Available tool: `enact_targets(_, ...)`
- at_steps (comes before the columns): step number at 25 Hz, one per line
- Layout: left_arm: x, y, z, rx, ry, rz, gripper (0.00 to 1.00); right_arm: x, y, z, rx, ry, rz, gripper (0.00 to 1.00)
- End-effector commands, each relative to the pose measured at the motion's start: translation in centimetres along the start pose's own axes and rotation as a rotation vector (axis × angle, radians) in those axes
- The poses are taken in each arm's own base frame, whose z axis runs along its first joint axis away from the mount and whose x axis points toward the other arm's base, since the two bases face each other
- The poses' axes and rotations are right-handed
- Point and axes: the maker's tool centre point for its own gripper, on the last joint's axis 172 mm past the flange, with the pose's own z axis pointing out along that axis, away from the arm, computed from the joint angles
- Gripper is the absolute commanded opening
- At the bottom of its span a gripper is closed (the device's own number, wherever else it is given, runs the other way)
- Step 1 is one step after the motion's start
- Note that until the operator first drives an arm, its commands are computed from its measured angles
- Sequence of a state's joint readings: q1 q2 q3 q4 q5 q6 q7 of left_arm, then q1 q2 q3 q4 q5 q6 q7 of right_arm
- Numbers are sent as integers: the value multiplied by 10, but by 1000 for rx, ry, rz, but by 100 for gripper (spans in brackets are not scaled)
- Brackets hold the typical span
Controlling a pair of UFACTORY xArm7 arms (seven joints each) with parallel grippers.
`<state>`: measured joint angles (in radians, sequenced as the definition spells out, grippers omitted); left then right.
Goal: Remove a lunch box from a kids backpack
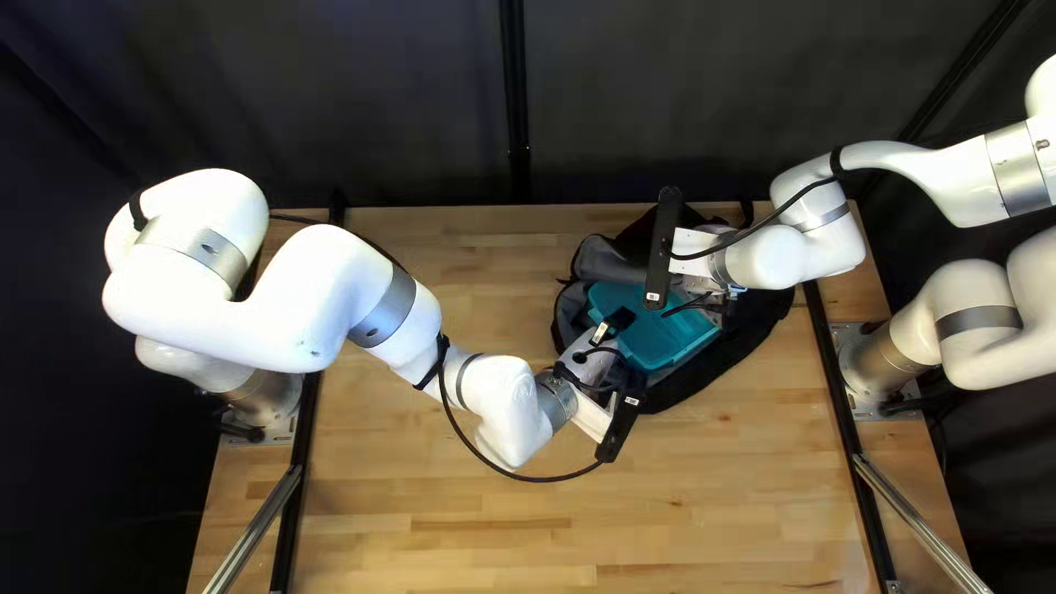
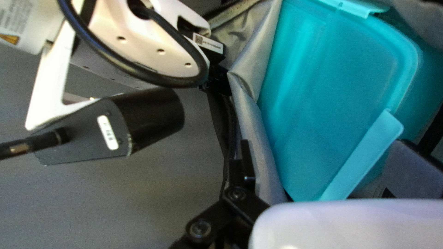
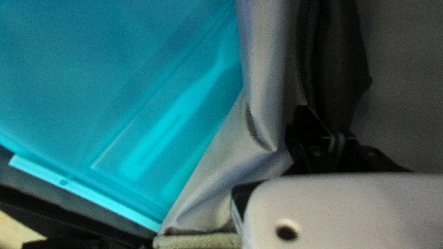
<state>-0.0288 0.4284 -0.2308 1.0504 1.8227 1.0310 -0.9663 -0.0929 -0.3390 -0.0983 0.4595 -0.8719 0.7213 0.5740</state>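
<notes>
Black and slim, the left gripper [image 2: 242, 161] reaches the near side of the backpack [image 1: 751, 358]; whether it holds cloth I can't tell. Best to keep the grey lining [image 3: 263, 69] spread clear of the latch [image 2: 362, 157], then ease the box out without a snag. Inside the open bag sits the teal lunch box [image 1: 649, 330], lid up, its long axis seemingly slanting from upper left to lower right in the top left view, though partly covered. Rightmost, the right gripper [image 3: 325, 127] pinches the bag's dark edge.

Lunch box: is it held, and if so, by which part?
Not held: grey lining separates the lunch box from the left gripper and the right gripper.
</notes>
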Motion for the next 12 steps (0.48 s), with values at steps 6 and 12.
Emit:
enact_targets(6,-2,3,-1,-34,7,5,100,0,0,0,0,0,0,0)
enact_targets(12,-2,7,3,-69,13,8,100,0,0,0,0,0,0,0)
